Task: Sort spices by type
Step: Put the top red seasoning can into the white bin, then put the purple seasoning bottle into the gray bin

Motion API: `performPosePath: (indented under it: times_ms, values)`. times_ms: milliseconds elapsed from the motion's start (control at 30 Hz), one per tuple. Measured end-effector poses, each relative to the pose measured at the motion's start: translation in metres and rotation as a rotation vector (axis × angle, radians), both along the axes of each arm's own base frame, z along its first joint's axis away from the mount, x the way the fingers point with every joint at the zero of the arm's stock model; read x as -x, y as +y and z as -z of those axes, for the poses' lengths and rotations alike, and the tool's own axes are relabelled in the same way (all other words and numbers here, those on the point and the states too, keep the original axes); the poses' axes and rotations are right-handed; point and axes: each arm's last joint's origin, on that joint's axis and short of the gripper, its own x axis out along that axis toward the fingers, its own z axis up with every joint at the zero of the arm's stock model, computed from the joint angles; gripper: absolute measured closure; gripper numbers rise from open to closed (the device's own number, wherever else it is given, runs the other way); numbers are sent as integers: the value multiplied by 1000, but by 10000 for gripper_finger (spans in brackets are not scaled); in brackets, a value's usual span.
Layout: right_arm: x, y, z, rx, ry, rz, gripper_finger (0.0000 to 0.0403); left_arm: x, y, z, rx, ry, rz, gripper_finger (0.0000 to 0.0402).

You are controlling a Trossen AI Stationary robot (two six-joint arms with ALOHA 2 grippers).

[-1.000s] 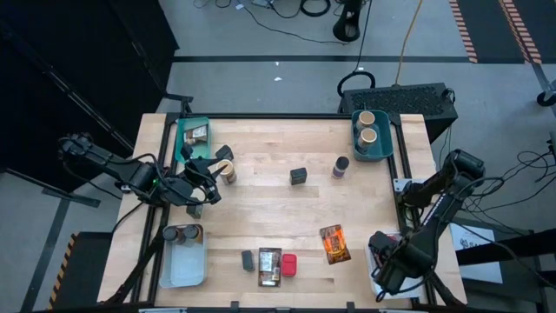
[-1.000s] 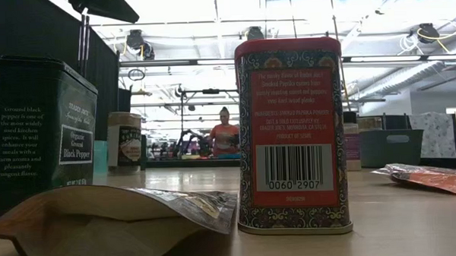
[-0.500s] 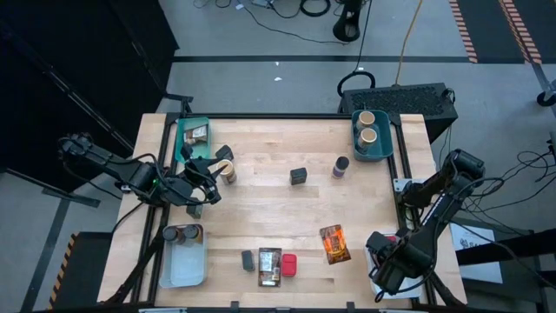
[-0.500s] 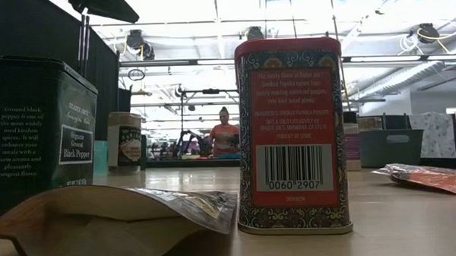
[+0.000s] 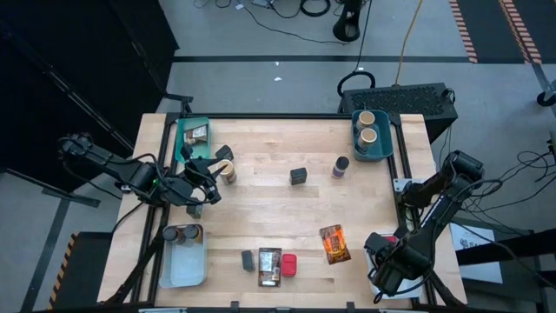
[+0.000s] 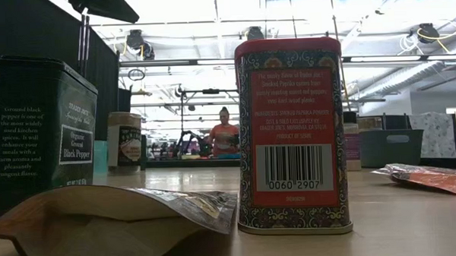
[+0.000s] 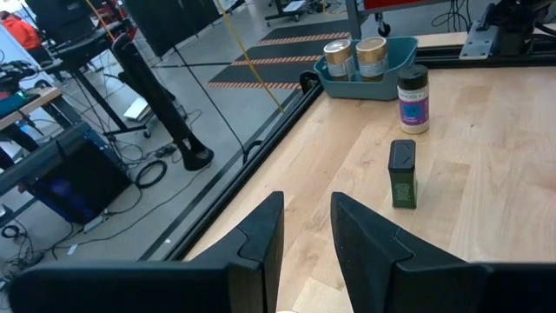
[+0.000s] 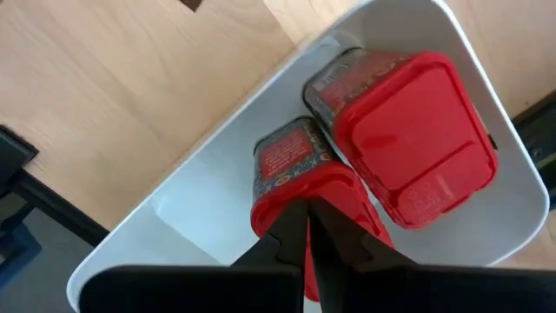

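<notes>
Your left tool hangs at the left edge of the desk, its fingers a narrow gap apart with nothing between them. Just beside it stands a tan cylinder. The dark tin lies straight ahead of it, upright, well apart, with the purple-labelled jar beyond; this arm is the nearer one. Your right tool is pinched shut and empty over the white bin, directly above two red tins. Hidden from you: the tins' labels below the fingers, and the right arm in the low view.
</notes>
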Motion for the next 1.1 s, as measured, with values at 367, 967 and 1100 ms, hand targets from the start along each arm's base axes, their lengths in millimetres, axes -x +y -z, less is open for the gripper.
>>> performPosePath:
  times_ms: [367, 967, 1100]
  values:
    - [-1, 3, 1, -24, -13, -38, 403, 0, 0, 0, 0, 0, 0, 301]
    - [0, 2, -27, 12, 30, -109, 403, 0, 0, 0, 0, 0, -1, 301]
    - [2, 0, -39, 35, 66, -95, 403, 0, 0, 0, 0, 0, 0, 301]
